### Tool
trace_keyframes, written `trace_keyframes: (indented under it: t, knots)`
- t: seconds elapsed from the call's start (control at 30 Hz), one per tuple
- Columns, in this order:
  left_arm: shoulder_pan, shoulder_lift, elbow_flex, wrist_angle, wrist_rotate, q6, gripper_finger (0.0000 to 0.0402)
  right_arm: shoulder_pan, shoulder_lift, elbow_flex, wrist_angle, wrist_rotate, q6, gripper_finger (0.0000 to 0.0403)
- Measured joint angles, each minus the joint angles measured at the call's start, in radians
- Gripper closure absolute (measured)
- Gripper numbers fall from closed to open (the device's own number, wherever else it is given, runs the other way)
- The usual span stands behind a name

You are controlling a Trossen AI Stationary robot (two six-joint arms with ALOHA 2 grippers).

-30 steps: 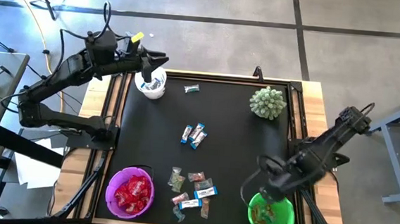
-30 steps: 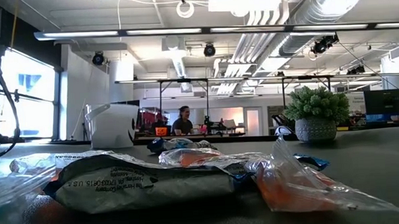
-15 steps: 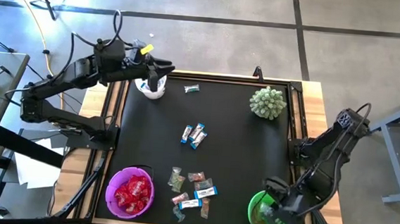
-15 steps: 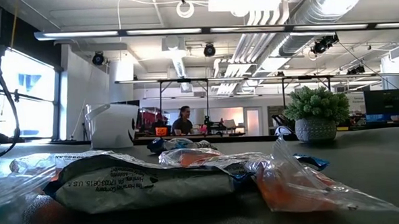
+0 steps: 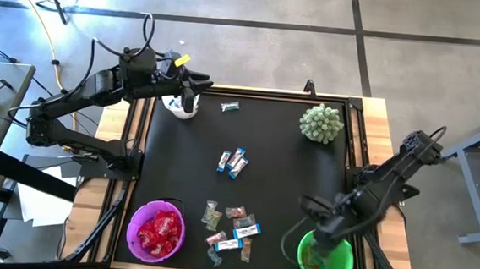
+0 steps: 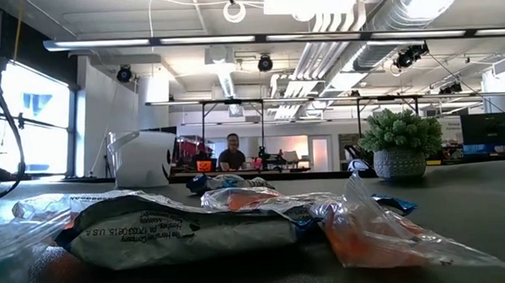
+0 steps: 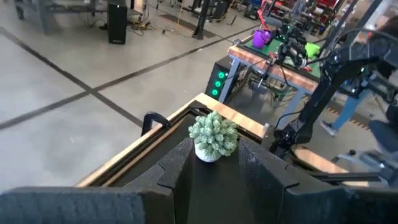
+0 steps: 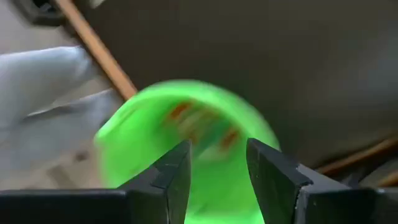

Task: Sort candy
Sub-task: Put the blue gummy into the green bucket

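Near the lower middle of the high view, the candy (image 5: 232,230) lies loose on the black mat (image 5: 288,180): small wrapped pieces, some blue-and-white mini bars, others greyish-brown and greenish, bunched close together between the two lower bowls. A second little group of blue-and-white bars (image 5: 233,161) sits at the centre of the frame, and one greenish sweet (image 5: 230,107) lies alone toward the top, just right of the white cup (image 5: 183,107). Shiny red packets fill the purple bowl (image 5: 139,219) at lower left, and a few orange-brown wrapped pieces show inside the green bowl (image 5: 339,267) at lower right. In the low view the wrappers (image 6: 239,215) loom large across the foreground, crinkled silver and clear film with orange inside.

At upper left, the left gripper (image 5: 194,87) hangs over the white cup; its wrist view shows both fingers (image 7: 168,177) parted with nothing between them, framing the spiky green plant (image 7: 212,135) beyond. At lower right, the right gripper (image 5: 316,238) hovers over the green bowl's upper rim; its wrist view shows its fingers (image 8: 171,177) spread a moderate way apart, empty, with the bowl (image 8: 137,146) blurred beneath. The plant (image 5: 321,122) stands at upper right of the mat, well apart from all the sweets.
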Motion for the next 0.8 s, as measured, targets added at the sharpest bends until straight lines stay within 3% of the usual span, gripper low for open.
trace_keyframes:
  t: [0.2,0.3,0.5,0.8]
  knots:
    - [0.001,0.000,0.000,0.000,0.000,0.128,0.0288,-0.184,0.000,0.000,-0.113,0.193,-0.396,0.0254]
    - [0.003,0.000,0.000,-0.001,0.000,0.171,0.0288,-0.306,0.000,0.000,-0.073,0.226,-0.550,0.0254]
    - [0.029,-0.012,0.001,-0.053,0.002,0.302,0.0288,-0.556,0.008,-0.010,0.187,0.179,-0.809,0.0254]
    - [0.088,-0.020,0.000,-0.204,-0.003,0.374,0.0288,-0.852,0.149,-0.016,0.437,-0.015,-1.166,0.0254]
